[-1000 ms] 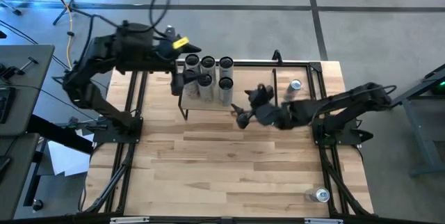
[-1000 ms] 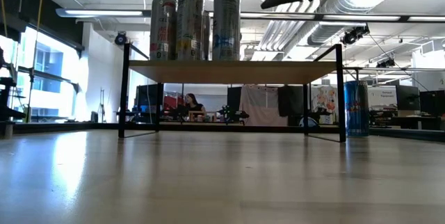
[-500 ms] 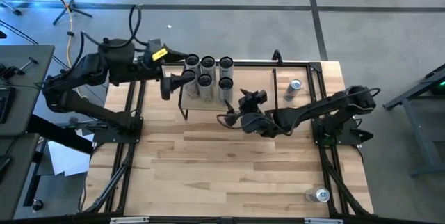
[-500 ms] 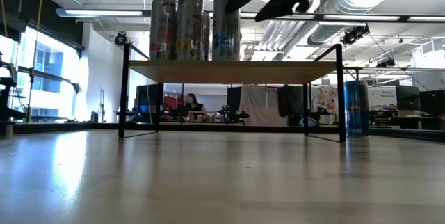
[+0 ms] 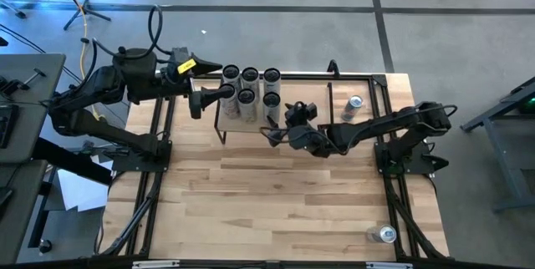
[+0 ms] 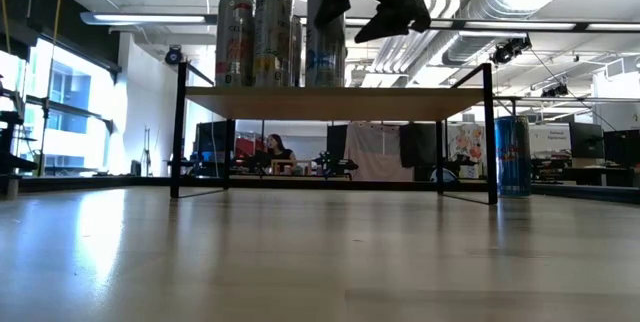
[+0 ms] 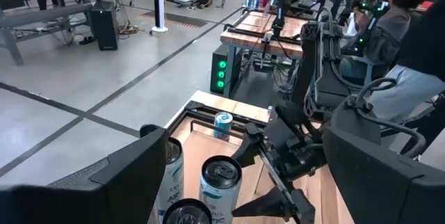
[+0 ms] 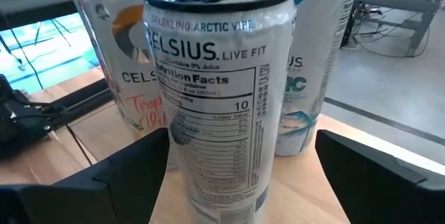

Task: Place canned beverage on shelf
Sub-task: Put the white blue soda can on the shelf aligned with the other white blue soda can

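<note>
right gripper (image 5: pixel 278 127) reaches across the shelf (image 5: pixel 288 119), jaws spread before a can (image 8: pixel 219 92); left gripper (image 5: pixel 201 98) hangs open beside the shelf.

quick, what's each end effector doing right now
Left end effector: open, empty, at the shelf's left end by the cans.
Right end effector: open around a can on the shelf.

cans (image 7: pixel 221 186): three tops at 6 o'clock between left fingers (image 7: pixel 118 182) | lone can (image 7: pixel 222 122): 12 o'clock of them, table's (image 7: pixel 198 106) far end | right gripper (image 7: pixel 268 175): 3 o'clock of cans, spread | person (image 7: pixel 403 50): 2 o'clock, seated
</note>
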`<state>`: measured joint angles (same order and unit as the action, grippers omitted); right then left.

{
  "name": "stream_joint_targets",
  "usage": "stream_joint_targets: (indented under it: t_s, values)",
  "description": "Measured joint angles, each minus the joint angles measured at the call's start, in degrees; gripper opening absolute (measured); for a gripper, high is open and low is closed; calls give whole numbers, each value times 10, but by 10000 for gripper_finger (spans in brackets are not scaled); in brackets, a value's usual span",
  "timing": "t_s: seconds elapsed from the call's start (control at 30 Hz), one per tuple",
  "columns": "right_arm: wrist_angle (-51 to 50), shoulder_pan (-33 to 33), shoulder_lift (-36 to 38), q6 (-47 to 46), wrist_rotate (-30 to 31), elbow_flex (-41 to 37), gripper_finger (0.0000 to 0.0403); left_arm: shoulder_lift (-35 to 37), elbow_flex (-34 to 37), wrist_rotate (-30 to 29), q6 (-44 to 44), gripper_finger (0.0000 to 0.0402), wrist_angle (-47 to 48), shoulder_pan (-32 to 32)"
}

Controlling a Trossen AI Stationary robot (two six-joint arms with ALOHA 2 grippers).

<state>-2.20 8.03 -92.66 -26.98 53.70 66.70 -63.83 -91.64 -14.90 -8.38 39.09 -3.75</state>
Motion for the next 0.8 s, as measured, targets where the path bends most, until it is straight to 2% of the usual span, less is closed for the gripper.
stream_joint_targets:
  t_s: [0.27, 0.37, 0.63, 0.8]
  values:
    - [40, -7, -3, 6, -18, 0, 348, 0, 0, 0, -5, 351, 0, 0]
    - [77, -7, -17, 42, -17, 0, 348, 0, 0, 0, -5, 351, 1, 0]
    - [102, -7, -53, 23, 33, 0, 348, 0, 0, -5, -6, 351, 4, 0]
    - [101, -7, -55, 23, 36, 0, 348, 0, 0, -5, -5, 351, 8, 0]
